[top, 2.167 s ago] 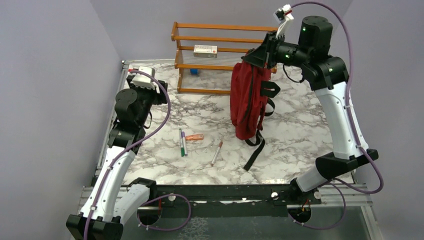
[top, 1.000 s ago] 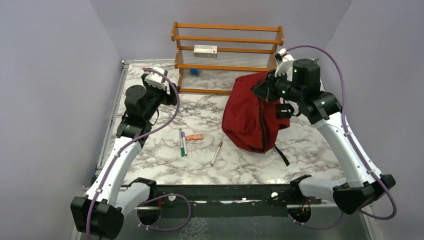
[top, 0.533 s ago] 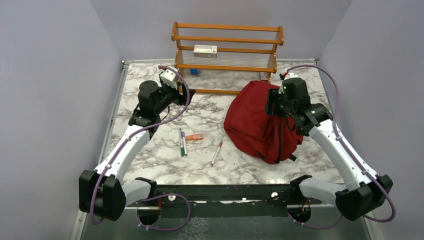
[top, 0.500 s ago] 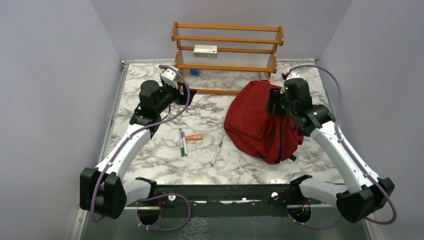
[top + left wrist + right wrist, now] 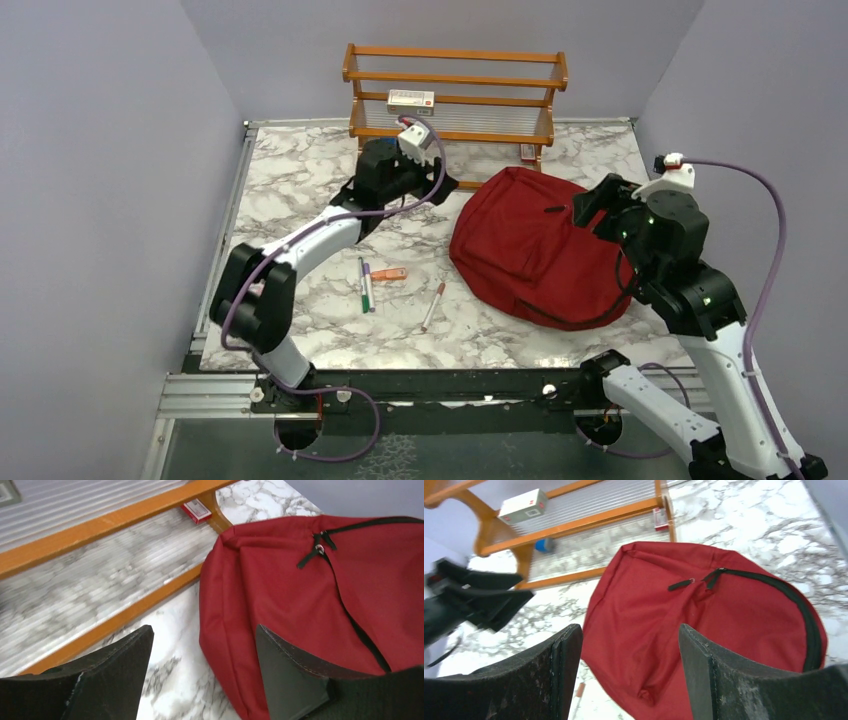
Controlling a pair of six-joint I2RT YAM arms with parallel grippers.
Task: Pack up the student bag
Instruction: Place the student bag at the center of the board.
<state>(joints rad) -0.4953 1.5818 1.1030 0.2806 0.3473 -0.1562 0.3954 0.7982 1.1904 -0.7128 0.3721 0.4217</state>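
- The dark red student bag lies slumped on the counter, right side, black zipper up.
- A wooden rack stands behind it; markers lie to its left.
- Left hand and right hand both gape, empty.

surface: marble table | on it: student bag, pens, wooden rack

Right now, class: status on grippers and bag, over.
Left gripper open, empty, beside student bag. Right gripper open, empty. Bag flat on table. Pens loose alongside.

Bright, even light, soft shadows; shelf blurred, student bag sharp.
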